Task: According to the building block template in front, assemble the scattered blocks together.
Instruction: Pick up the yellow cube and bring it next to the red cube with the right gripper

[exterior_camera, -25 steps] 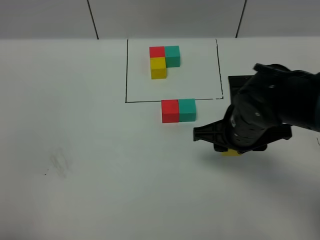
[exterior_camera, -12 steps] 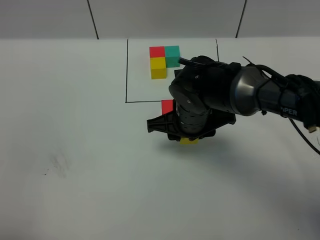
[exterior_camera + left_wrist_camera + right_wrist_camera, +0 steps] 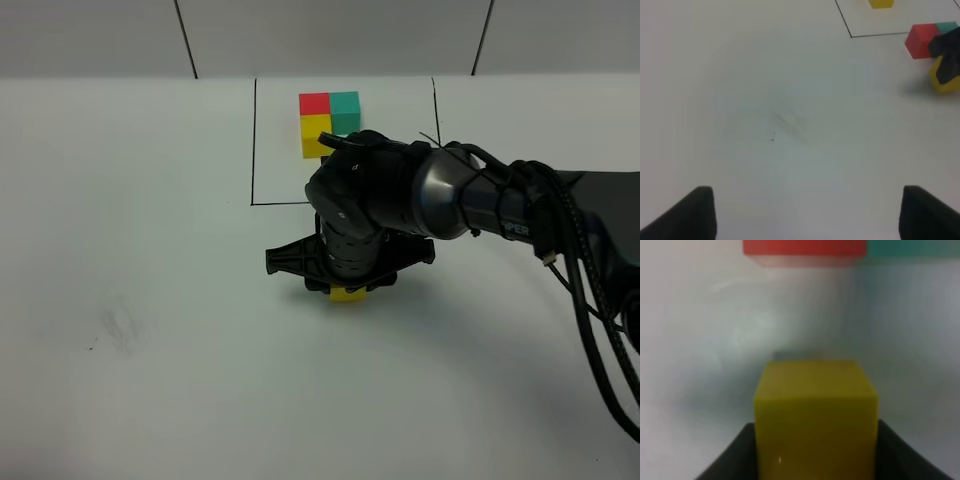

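The building block template [image 3: 329,118], an L of red, teal and yellow cubes, sits inside the black drawn rectangle [image 3: 254,140] at the back. My right gripper [image 3: 347,285] reaches across the middle and is shut on the yellow block [image 3: 347,295] [image 3: 815,410]. Just beyond it lie the red block [image 3: 805,247] [image 3: 921,40] and the teal block [image 3: 912,247] [image 3: 946,27], side by side and touching. A gap of table separates the yellow block [image 3: 945,85] from the red one. In the high view the arm hides the red and teal blocks. My left gripper [image 3: 812,215] is open over bare table.
The right arm [image 3: 520,215] and its cables [image 3: 590,300] stretch from the right edge to the table's middle. A faint scuff mark [image 3: 120,325] [image 3: 787,120] marks the white table [image 3: 150,200] at the left.
My right arm has swung left with the yellow block, from the right of the red-teal pair to in front of the red block. It now covers that pair in the high view.
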### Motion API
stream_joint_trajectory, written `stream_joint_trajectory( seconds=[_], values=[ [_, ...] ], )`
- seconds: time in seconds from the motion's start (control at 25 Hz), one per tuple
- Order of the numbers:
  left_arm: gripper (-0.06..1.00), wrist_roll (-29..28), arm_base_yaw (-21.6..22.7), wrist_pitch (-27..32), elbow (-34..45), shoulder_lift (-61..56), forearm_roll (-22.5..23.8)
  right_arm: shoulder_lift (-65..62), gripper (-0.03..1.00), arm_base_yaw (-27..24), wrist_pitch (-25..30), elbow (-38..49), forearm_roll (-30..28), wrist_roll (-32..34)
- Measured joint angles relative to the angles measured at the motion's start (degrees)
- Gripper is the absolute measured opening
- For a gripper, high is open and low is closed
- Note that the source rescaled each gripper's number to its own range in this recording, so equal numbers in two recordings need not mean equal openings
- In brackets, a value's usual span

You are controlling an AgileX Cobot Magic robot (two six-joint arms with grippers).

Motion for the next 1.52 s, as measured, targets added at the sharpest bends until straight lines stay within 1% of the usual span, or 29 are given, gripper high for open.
stream_joint_trajectory(
  seconds=[0.24,0.72,1.2,1.52],
  values=[
    [0.66,0.0,0.0,0.0,0.0,0.0,0.0,2.77,0.0,0.58,0.48,-3.1,-2.05,0.04],
    [0.66,0.0,0.0,0.0,0.0,0.0,0.0,3.7,0.0,0.47,-1.01,-3.8,-4.8,1.09],
    [0.66,0.0,0.0,0.0,0.0,0.0,0.05,3.7,0.0,-0.24,-1.67,-3.8,-5.19,4.18],
    [0.66,0.0,0.0,0.0,0.0,0.0,0.05,3.7,0.0,-0.65,-2.18,-3.8,-5.3,4.63]
  ],
)
